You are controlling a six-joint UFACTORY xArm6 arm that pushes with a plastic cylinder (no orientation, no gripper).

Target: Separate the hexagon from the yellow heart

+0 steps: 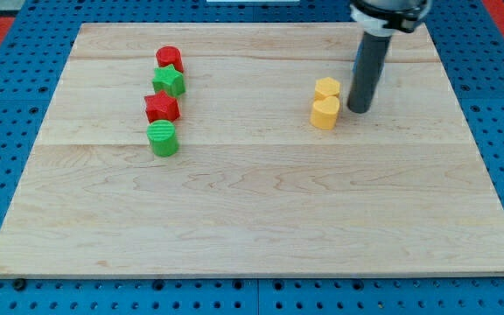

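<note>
A yellow hexagon point(327, 87) and a yellow heart point(325, 113) stand touching each other right of the board's middle, the hexagon toward the view's top. My tip point(358, 109) rests on the wooden board point(252, 210) just to the right of both, a small gap from the heart. The dark rod rises from it to the view's top edge.
A column of blocks stands at the upper left: a red cylinder-like block point(170, 59), a green star point(170, 81), a red star point(162, 108) and a green cylinder point(163, 138). A blue block point(357, 54) peeks out behind the rod. Blue pegboard surrounds the board.
</note>
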